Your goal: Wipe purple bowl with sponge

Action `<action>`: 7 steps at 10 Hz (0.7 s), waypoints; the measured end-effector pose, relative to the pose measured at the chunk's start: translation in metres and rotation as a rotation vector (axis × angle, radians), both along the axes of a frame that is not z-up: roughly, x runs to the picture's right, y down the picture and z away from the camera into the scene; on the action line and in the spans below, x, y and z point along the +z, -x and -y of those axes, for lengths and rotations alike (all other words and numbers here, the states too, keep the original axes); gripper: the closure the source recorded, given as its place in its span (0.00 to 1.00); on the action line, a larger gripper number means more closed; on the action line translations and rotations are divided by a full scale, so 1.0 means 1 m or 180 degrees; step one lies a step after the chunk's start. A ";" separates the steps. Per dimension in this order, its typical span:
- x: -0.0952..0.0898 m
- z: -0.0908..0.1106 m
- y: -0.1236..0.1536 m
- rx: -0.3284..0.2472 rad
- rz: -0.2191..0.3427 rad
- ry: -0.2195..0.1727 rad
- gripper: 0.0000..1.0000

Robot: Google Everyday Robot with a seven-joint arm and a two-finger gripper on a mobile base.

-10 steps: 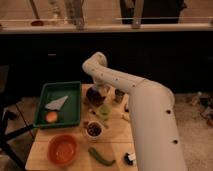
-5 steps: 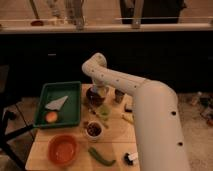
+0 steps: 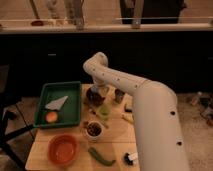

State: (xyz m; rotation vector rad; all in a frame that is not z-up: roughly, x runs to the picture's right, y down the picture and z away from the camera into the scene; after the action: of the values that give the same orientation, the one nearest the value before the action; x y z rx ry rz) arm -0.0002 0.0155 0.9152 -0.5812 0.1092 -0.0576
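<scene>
Gripper (image 3: 98, 90): low over the far middle of the bench (image 3: 116, 142), at the end of the white arm (image 3: 150, 100), which bends at an elbow above it. I see it right at the purple bowl.
Grip state: I cannot tell; the tip blends into the dark bowl beneath it.
Purple bowl (image 3: 93, 97): just right of the green tray and behind the white cup. It is small and very dark, and partly covered by the gripper.
Green tray (image 3: 61, 85): rear left of the bench. It holds a pale folded sheet (image 3: 56, 103) and a small orange round thing (image 3: 51, 116), which lie near each other.
Orange bowl (image 3: 63, 148): front left, well apart from the purple bowl.
White cup (image 3: 93, 130): mid-bench, with dark contents, between the orange bowl and the purple bowl.
Light-green item (image 3: 104, 110): just beside the purple bowl, on its near right. I cannot make out what kind of thing it is.
Long green thing (image 3: 101, 156): lying flat at the front edge, right of the orange bowl.
</scene>
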 end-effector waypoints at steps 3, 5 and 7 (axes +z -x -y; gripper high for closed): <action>0.004 -0.001 -0.001 0.0054 0.0043 0.0071 1.00; 0.004 -0.002 -0.002 0.0113 0.0118 0.0119 1.00; 0.005 -0.001 0.002 0.0114 0.0141 0.0120 1.00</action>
State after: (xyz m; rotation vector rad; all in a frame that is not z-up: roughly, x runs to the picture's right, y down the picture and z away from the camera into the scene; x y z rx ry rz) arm -0.0026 0.0166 0.9198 -0.6191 0.0547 -0.0378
